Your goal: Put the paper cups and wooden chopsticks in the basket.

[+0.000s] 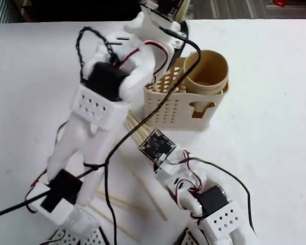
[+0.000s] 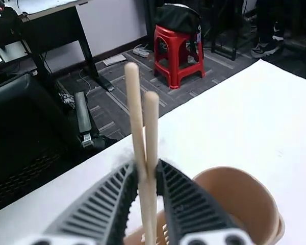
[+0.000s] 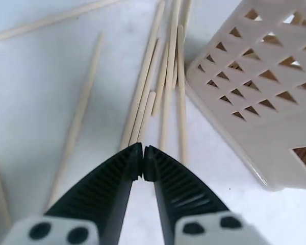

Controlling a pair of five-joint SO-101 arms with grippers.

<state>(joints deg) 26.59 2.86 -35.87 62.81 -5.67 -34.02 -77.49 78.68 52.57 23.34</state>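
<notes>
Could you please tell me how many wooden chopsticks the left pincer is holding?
2. The first chopstick and the second chopstick touch side by side, both clamped in the left pincer, near the paper cup. A third could hide behind them.

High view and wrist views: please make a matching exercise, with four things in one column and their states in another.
Things:
1. left end effector
2. right end effector
3. paper cups
4. loose chopsticks

States:
A. lying on the table
B. shut on two chopsticks
C. inside the basket
D. shut, holding nothing

Pairs: 1-B, 2-D, 3-C, 4-A
</notes>
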